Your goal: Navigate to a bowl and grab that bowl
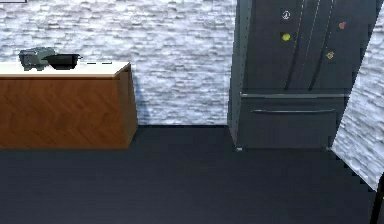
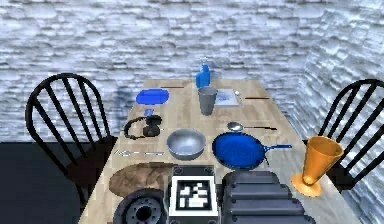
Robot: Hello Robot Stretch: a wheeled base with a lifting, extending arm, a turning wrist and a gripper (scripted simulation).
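Probably light, stiff and slippery, that grey metal bowl (image 2: 186, 145) on the table (image 2: 265, 112), so best taken by the thin rim; cannot tell whether the claw (image 2: 139, 206) holds anything.

soft even light; stone wall (image 1: 180, 60) bright, floor (image 1: 150, 180) dark.

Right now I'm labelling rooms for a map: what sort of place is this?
Probably a kitchen with a dining corner: a fridge, a counter, and a table bearing a bowl and a pan.
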